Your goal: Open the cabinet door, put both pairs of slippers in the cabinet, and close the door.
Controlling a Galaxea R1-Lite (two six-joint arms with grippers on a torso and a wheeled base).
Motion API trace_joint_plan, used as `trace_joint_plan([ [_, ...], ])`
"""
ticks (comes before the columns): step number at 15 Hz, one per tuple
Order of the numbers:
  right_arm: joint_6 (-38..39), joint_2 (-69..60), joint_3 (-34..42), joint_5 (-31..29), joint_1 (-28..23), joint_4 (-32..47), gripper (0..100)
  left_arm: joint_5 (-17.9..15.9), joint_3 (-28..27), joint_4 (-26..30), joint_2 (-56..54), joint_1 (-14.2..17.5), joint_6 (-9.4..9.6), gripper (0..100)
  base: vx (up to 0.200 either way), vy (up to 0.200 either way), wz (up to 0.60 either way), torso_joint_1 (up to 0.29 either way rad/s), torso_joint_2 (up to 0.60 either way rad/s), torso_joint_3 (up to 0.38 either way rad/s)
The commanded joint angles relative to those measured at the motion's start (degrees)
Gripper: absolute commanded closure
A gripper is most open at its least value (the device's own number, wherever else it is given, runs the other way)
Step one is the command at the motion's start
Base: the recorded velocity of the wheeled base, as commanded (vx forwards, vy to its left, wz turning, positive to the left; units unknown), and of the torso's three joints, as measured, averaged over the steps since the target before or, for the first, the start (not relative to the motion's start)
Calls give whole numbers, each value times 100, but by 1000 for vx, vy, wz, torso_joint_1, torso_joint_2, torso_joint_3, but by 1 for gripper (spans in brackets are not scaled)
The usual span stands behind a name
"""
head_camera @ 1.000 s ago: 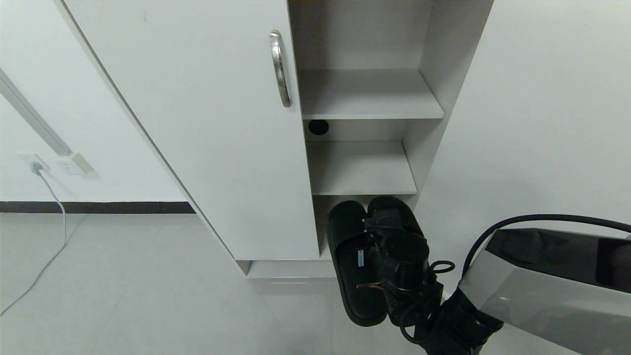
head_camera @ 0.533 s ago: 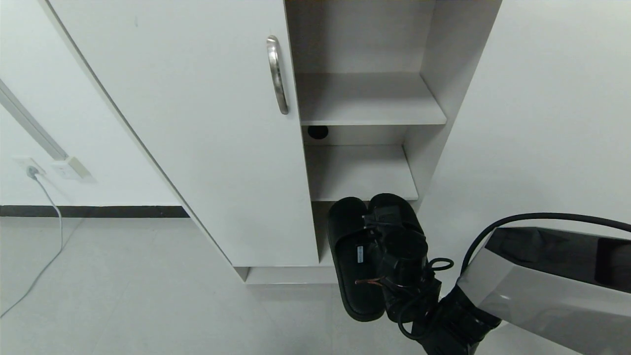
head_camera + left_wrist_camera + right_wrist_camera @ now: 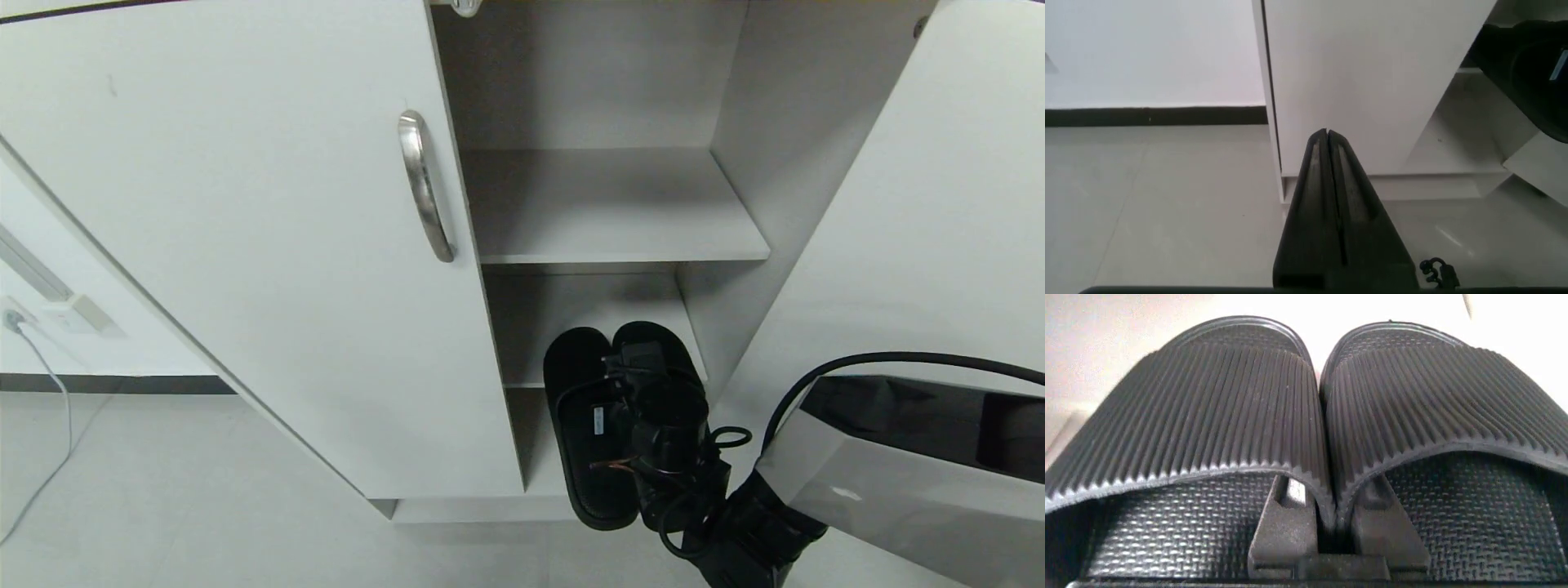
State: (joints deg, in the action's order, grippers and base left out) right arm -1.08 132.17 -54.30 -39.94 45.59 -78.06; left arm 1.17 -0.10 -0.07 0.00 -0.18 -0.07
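Slippers [image 3: 589, 425], a black pair pinched at the inner straps by the right gripper [image 3: 635, 369], point toes toward 12 o'clock, just before the cabinet's lower shelf [image 3: 563, 335]. Left gripper [image 3: 1327, 143] is pressed together.

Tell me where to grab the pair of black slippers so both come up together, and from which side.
Pinch the slippers where the two straps meet, at their inner edges. Come in from the open heel end with one finger under each strap. The pair lies side by side, so one squeeze there should catch both. The right end effector holds them this way.
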Motion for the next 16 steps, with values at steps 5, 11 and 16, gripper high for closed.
trace_joint_plan([
  [5, 38, 177, -652, 12, -165, 484, 100, 6, 1, -1, 9, 1, 7, 100, 0, 0, 0, 0, 0, 0],
  [11, 249, 538, -1883, 12, -428, 1442, 100, 15, 1, -1, 9, 1, -1, 100, 0, 0, 0, 0, 0, 0],
  [16, 785, 652, -3043, 12, -613, 2752, 100, 15, 1, -1, 9, 1, -10, 100, 0, 0, 0, 0, 0, 0],
])
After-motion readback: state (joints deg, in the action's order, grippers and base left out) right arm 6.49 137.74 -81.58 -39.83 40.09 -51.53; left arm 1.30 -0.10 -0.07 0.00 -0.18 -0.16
